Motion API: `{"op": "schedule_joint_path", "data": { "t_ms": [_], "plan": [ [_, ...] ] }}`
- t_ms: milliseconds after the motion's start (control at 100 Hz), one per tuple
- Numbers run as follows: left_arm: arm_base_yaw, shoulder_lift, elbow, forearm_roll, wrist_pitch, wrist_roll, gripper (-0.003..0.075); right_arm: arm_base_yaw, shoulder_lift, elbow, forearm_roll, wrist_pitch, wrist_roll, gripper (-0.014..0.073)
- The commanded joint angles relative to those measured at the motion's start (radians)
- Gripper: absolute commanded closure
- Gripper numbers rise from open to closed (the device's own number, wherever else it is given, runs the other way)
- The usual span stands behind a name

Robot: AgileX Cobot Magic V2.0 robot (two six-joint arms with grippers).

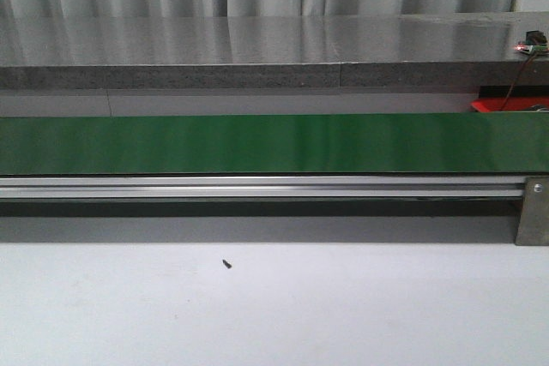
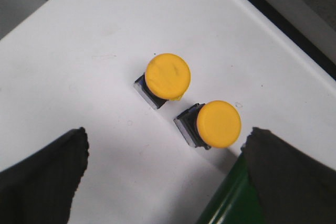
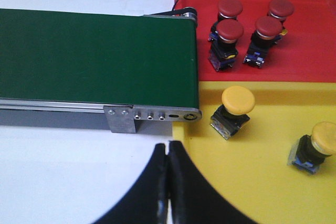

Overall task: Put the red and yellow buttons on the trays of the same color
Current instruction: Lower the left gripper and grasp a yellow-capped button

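Closest to you in the right wrist view, the right gripper (image 3: 168,182) fills the bottom centre of the frame with its two dark curved fingers pressed together, holding nothing, above the edge where the white table (image 3: 63,171) meets the yellow tray (image 3: 262,192). You can see two yellow-capped push buttons on that tray, one (image 3: 234,109) near the frame's middle and one (image 3: 313,146) at the right edge, both tilted on their dark bases. At the upper right, the red tray (image 3: 310,56) carries four red-capped buttons (image 3: 251,31) clustered close together. Filling the left half of the frame, the green conveyor belt (image 3: 94,56) ends just beside both trays. In the left wrist view, the left gripper (image 2: 165,174) has its dark ribbed fingers spread wide at the lower corners, gripping nothing; between and beyond them, two more yellow mushroom-head buttons lie on the white surface, one (image 2: 167,76) at the centre and one (image 2: 218,123) lower right of it, near each other but apart. Your front view shows the long green belt (image 1: 274,143), its aluminium rail (image 1: 257,186) and a small dark speck (image 1: 227,264) on the pale table
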Motion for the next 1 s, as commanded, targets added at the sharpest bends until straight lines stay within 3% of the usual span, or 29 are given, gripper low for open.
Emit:
{"op": "schedule_joint_path", "data": {
  "t_ms": [0,370,830,990],
  "plan": [
    [-0.002,0.01,-0.088,-0.016,-0.018,-0.025,0.0122,-0.001,-0.001,-0.026,-0.001,-0.069,0.001,0.0661],
    [-0.002,0.202,-0.231,-0.028,0.023,-0.04,0.0122,-0.001,-0.001,-0.026,-0.001,-0.069,0.001,0.0661],
    [-0.002,0.239,-0.231,-0.028,-0.121,-0.04,0.0147,-0.001,-0.001,-0.026,-0.001,-0.069,0.001,0.0661],
    [-0.002,0.241,-0.231,-0.03,-0.135,-0.04,0.0213,-0.001,-0.001,-0.026,-0.001,-0.069,0.001,0.0661]
  ]
}}
